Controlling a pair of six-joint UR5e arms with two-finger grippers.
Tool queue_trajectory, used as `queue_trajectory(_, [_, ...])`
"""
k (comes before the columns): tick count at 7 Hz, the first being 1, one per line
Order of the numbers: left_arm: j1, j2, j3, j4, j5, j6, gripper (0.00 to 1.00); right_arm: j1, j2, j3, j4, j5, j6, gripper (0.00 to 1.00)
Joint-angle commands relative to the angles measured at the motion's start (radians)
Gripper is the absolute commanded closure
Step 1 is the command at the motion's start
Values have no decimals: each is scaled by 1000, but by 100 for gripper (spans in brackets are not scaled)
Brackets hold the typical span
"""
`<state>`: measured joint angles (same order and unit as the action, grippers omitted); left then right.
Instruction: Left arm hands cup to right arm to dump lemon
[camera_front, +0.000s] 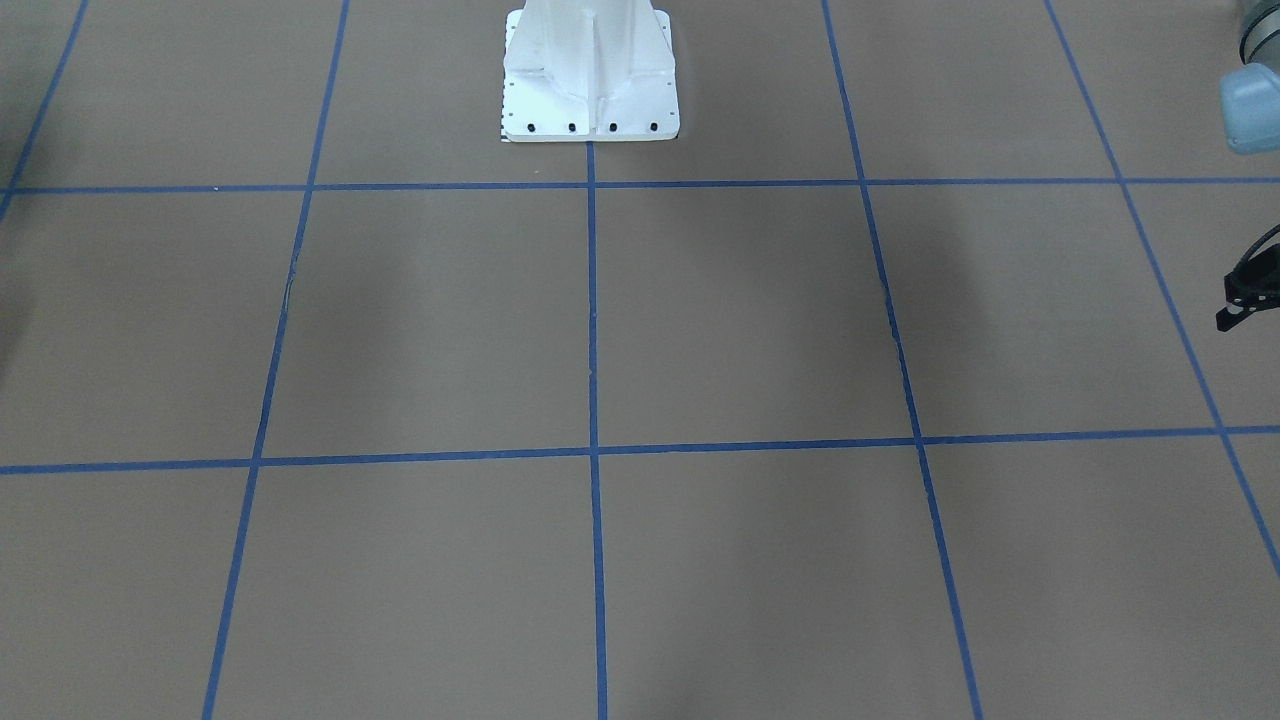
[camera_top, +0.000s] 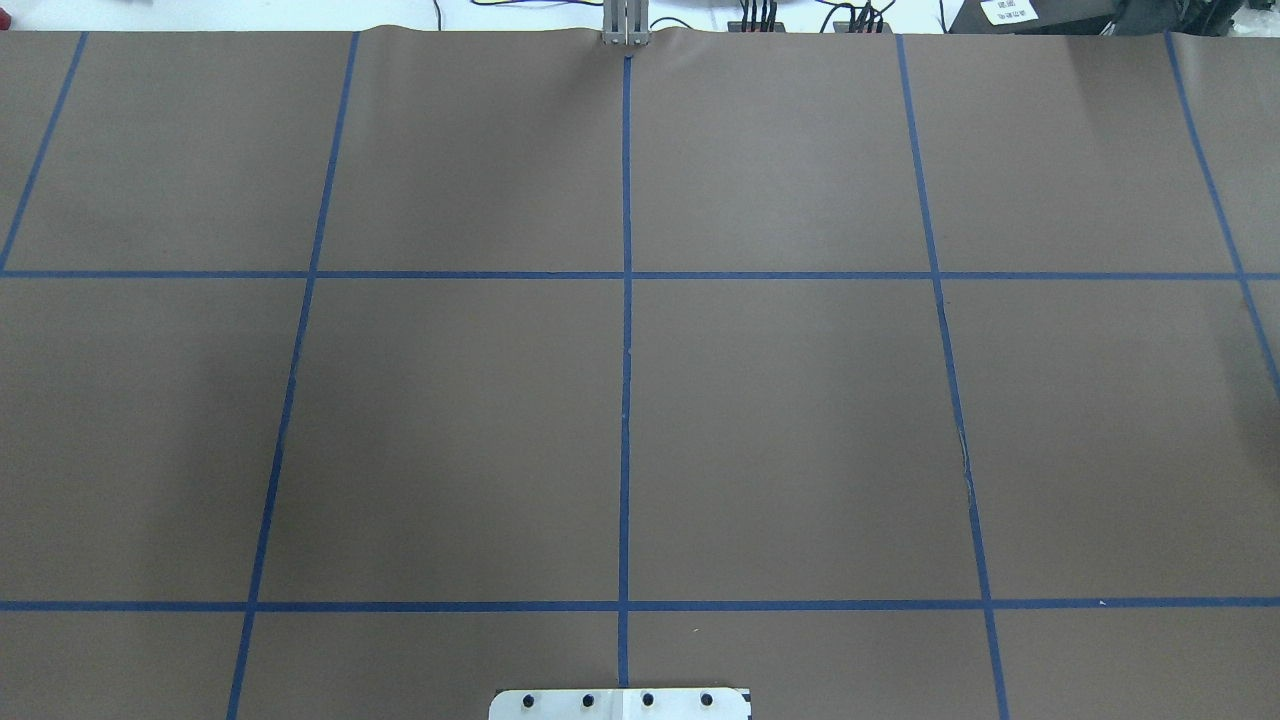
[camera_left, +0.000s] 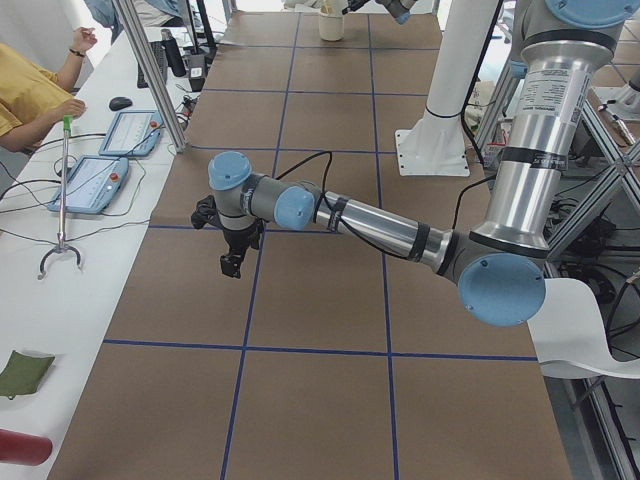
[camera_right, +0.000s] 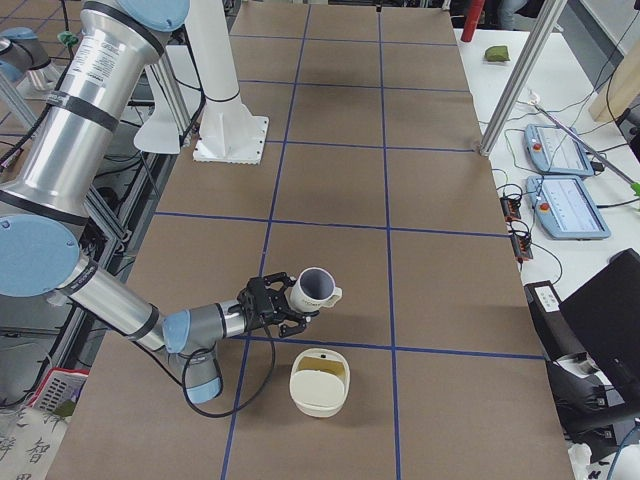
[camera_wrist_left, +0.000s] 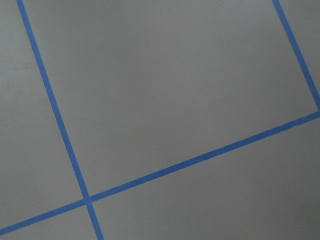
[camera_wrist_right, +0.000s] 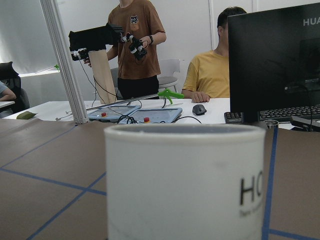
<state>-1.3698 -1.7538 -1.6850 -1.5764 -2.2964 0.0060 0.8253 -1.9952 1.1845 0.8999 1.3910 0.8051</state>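
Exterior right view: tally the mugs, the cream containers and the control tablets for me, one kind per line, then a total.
White mug: 1
Cream container: 1
Control tablets: 2
Total: 4

We see a long table covered in brown paper, ruled into squares by blue tape lines. A cream rounded-square container sits on it near the right gripper, off to one side, just across a tape line. A white bolted pedestal base stands well behind that gripper. Below the left gripper lies only paper and a tape crossing.
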Motion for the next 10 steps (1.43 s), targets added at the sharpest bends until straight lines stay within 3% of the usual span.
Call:
queue_trajectory(1, [0, 4, 1, -2, 0, 2, 0, 14, 44, 73, -85, -1, 14, 100])
queue_trajectory(4, [2, 2, 2, -2, 0, 2, 0, 73, 46, 58, -87, 3, 34, 100])
queue_trajectory(7, [2, 0, 1, -2, 0, -4, 0, 124, 65, 69, -148, 3, 230, 100])
queue_trajectory(8, [2, -1, 2, -2, 0, -4, 0, 217, 102, 90, -248, 25, 258, 100])
queue_trajectory(9, [2, -1, 2, -2, 0, -4, 0, 370, 175, 197, -496, 177, 241, 100])
queue_trajectory(10, [2, 0, 1, -2, 0, -7, 0, 455, 206, 240, -592, 289, 240, 100])
